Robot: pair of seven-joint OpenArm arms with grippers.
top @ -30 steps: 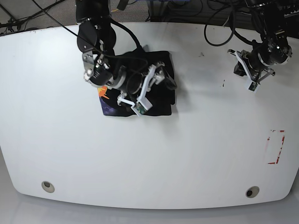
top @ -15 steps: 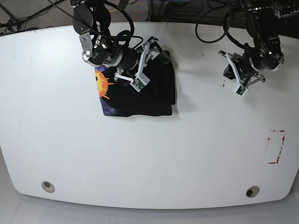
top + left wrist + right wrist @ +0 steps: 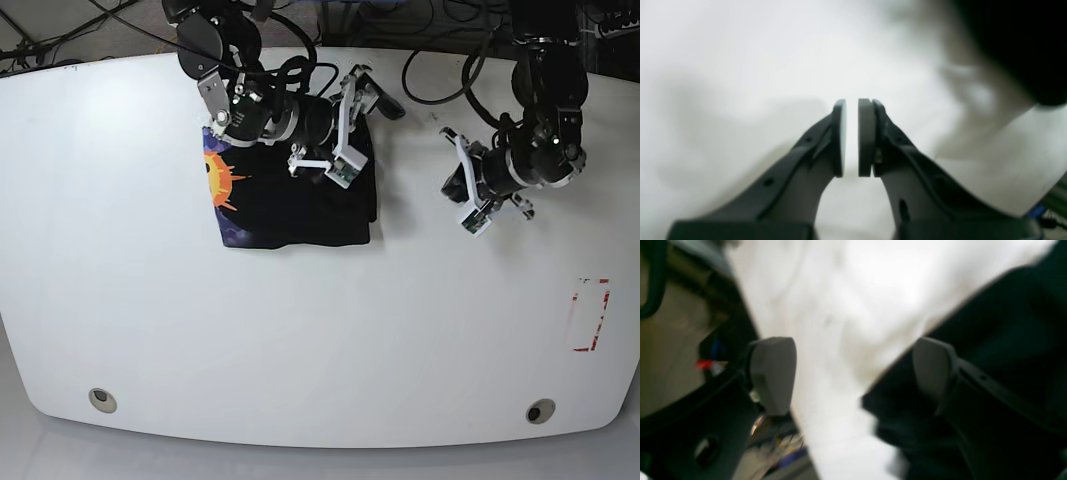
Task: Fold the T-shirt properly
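Note:
The T-shirt (image 3: 290, 195) lies folded into a small black rectangle at the back left of the white table (image 3: 300, 330). It shows an orange sun print (image 3: 218, 180) and purple on its left side. My right gripper (image 3: 376, 98) is open and empty above the shirt's back right corner. In the right wrist view its pads (image 3: 773, 373) stand wide apart over black fabric (image 3: 1000, 340) and bare table. My left gripper (image 3: 450, 175) hovers over bare table to the right of the shirt. In the left wrist view its pads (image 3: 867, 136) are almost together, holding nothing.
A red tape mark (image 3: 590, 315) sits near the table's right edge. Two round fittings (image 3: 101, 399) (image 3: 540, 410) sit near the front edge. Cables hang behind the back edge. A dark blurred shape (image 3: 1023, 43) fills the left wrist view's upper right.
My right gripper has moved back and to the right, uncovering the orange print. My left arm has moved left and forward, towards the shirt.

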